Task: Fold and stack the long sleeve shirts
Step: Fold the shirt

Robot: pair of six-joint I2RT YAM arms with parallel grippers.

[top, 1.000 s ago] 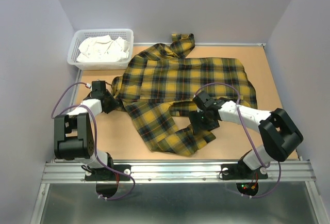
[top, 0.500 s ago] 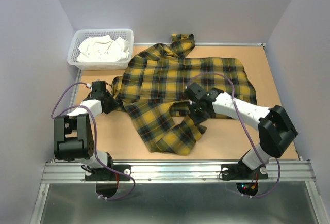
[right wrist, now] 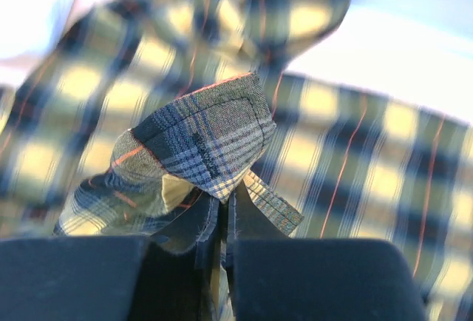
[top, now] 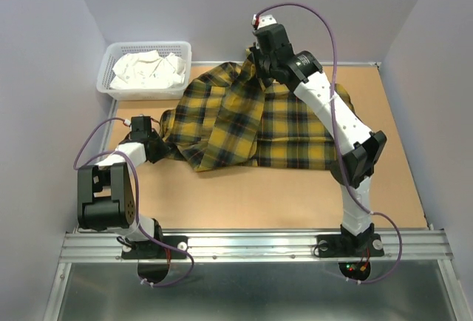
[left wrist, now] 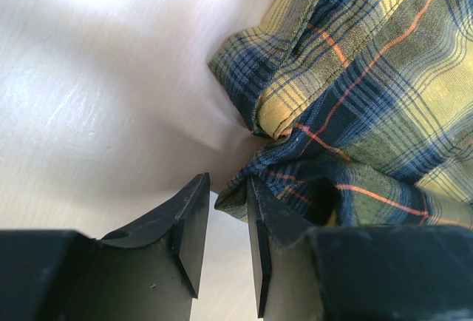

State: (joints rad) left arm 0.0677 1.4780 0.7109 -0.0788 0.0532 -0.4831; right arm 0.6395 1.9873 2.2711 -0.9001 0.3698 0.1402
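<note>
right gripper clamping plaid flannel shirt, holding it raised near table's far edge; left gripper sitting at shirt's left edge, jaws slightly apart, grip unclear.

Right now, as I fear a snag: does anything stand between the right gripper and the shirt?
Nothing visible does. The right gripper is shut on a bunch of the plaid shirt, held above the far edge of the table. The white basket stands off to the left.

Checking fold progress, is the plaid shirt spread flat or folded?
Partly folded: the right end effector holds a raised flap of the plaid shirt draped over its middle.
</note>
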